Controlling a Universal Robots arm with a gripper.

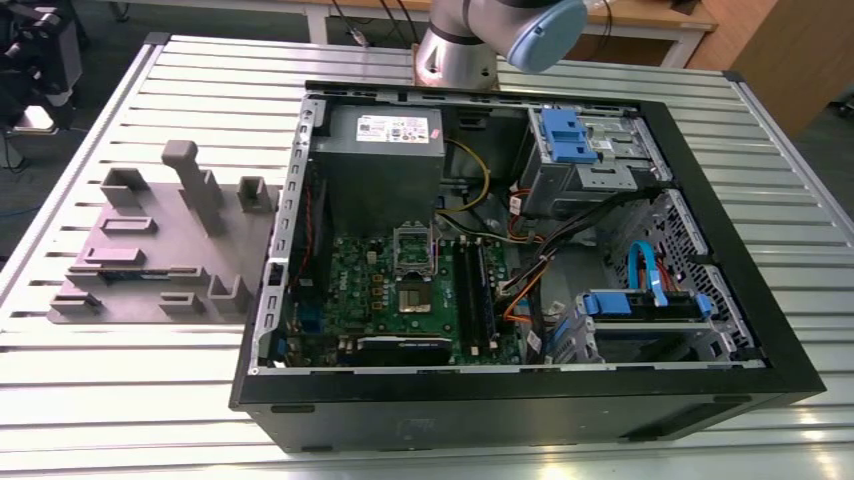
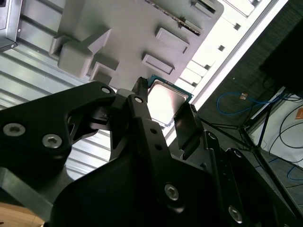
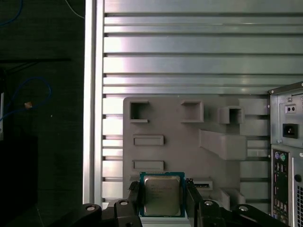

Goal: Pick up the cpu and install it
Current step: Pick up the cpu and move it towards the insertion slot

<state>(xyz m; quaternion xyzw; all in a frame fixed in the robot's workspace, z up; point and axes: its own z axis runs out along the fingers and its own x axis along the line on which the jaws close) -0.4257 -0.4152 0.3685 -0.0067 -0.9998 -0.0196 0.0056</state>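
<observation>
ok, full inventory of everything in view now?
ribbed silver metal table: one, silver, under everything.
open black computer case: one, black, mid-table.
green motherboard: one, green, inside case.
grey power supply box: one, grey, inside case.
mauve-grey plastic tray with upright blocks: one, mauve-grey, exterior view's left of case.
flat square silver-topped cpu: one, silver with green rim, between the jaws.
robot arm: one, grey with pale-blue cap, beyond case.
black gripper: one, black, jaws closed on cpu.

Computer case (image 1: pixel 534 405) sits on table (image 1: pixel 134 400). Tray (image 1: pixel 160 250) just beside case, exterior view's left. Arm base (image 1: pixel 461 55) behind case. In first wrist view, cpu (image 3: pixel 162 195) between gripper (image 3: pixel 162 202) fingers, on case's tray side.
</observation>
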